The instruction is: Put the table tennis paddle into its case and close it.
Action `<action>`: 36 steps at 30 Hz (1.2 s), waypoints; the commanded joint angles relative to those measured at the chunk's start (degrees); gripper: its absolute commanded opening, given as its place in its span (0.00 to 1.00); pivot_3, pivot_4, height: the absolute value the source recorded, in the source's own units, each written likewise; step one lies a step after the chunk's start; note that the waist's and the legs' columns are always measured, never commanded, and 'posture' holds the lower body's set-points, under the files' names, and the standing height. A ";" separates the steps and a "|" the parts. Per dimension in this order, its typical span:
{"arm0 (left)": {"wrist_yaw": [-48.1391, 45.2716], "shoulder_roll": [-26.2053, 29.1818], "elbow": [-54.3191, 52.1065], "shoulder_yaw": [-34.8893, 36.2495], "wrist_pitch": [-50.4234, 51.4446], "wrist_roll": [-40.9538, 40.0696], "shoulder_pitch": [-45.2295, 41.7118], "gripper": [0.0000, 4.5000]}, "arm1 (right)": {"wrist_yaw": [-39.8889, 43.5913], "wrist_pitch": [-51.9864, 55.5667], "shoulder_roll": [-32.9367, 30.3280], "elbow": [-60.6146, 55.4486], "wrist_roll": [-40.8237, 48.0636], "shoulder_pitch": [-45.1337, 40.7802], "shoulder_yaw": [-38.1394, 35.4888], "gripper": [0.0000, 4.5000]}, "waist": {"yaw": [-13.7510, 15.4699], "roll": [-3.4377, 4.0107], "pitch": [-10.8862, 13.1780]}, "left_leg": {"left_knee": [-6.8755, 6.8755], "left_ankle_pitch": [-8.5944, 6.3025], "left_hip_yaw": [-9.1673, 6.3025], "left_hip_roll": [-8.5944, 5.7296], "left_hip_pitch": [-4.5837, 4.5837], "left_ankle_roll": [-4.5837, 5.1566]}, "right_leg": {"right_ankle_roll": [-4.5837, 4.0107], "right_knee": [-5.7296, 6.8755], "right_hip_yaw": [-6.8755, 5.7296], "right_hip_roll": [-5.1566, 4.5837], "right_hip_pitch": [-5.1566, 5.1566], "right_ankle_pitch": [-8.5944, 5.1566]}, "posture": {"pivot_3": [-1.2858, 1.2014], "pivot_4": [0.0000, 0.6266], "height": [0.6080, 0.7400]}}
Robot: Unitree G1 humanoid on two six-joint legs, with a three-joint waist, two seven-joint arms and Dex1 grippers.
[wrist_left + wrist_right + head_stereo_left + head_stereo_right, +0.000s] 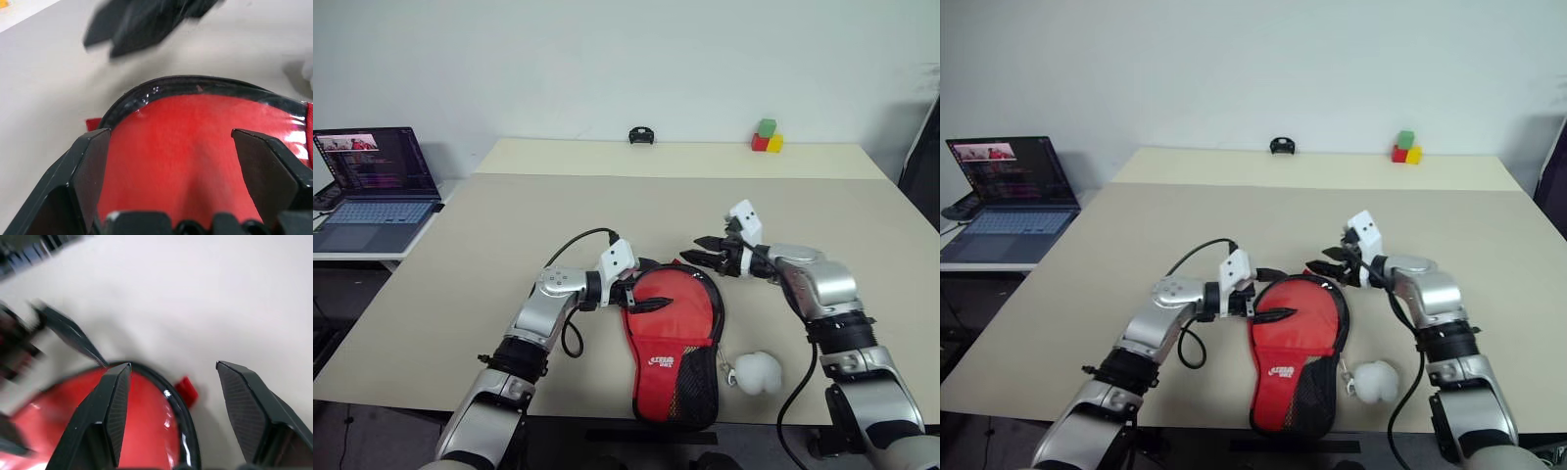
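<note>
Case (672,343) hides paddle; right tool (703,258) blurred.

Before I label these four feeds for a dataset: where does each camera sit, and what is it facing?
Left eye view: on the head, looking forward and down at the table; both arms show, flanking the case.
Right eye view: the other eye of the same head camera, same scene and arms, slightly shifted.
Left wrist view: on the left wrist, looking along the open left gripper at the case's red face.
Right wrist view: on the right wrist, looking past the open right gripper at the case's rounded edge.
Shared: the case appears in all four.
</note>
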 commanded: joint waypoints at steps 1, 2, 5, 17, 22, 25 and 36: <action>-0.91 -1.12 3.78 -0.72 -3.52 0.91 -3.08 0.96 | -0.66 6.97 -2.43 -12.12 5.16 4.28 -2.66 0.67 | -0.01 0.00 0.00 | 0.00 0.00 0.01 0.00 0.00 0.01 | 0.00 0.00 0.01 0.00 0.00 0.00 | 0.52 0.24 1.00; -1.11 -1.61 5.39 -1.03 -4.47 1.26 -3.86 0.96 | -0.73 8.99 -3.72 -15.72 6.47 6.23 -3.38 0.67 | 0.02 -0.01 0.01 | 0.00 -0.01 0.01 -0.01 0.00 0.01 | 0.00 0.01 0.01 0.00 0.00 0.00 | 0.52 0.24 1.00; -1.86 -3.15 8.82 -1.65 -6.60 2.00 -5.48 0.96 | -0.70 14.84 -8.05 -24.99 11.27 11.63 -6.53 0.67 | 0.03 -0.04 0.03 | 0.00 -0.04 0.01 -0.03 -0.02 0.09 | 0.00 0.01 0.01 0.00 0.00 0.00 | 0.52 0.24 1.00; -3.12 -8.23 18.35 -4.17 -13.68 5.55 -6.95 0.96 | -0.18 25.89 -22.90 -44.81 26.85 30.78 -22.68 0.67 | 0.19 -0.25 0.15 | 0.00 -0.10 0.03 -0.04 0.08 0.34 | 0.00 0.06 -0.01 0.01 0.13 0.00 | 0.52 0.24 1.00; -3.28 -9.17 20.56 -4.08 -15.53 6.46 -7.41 0.96 | -2.12 23.99 -24.37 -45.80 26.06 35.29 -21.56 0.87 | 0.35 -0.38 0.22 | 0.01 -0.09 -0.01 -0.07 0.33 0.38 | 0.01 0.03 -0.06 0.01 0.43 0.00 | 0.52 0.24 1.00; -3.36 -9.36 21.44 -3.92 -16.12 6.64 -7.77 0.96 | -2.98 22.49 -24.61 -45.96 25.34 36.90 -19.46 0.99 | 0.36 -0.42 0.25 | 0.01 -0.09 -0.02 -0.08 0.45 0.39 | 0.01 0.02 -0.07 0.01 0.57 0.00 | 0.52 0.24 1.00; -2.74 -9.37 23.17 -3.66 -17.56 7.50 -8.00 0.96 | -2.31 13.42 -26.42 -40.88 18.13 40.55 -9.05 0.99 | 0.49 -0.44 0.26 | 0.00 -0.09 -0.04 -0.10 0.68 0.39 | 0.02 0.01 -0.08 0.01 0.75 0.00 | 0.52 0.24 1.00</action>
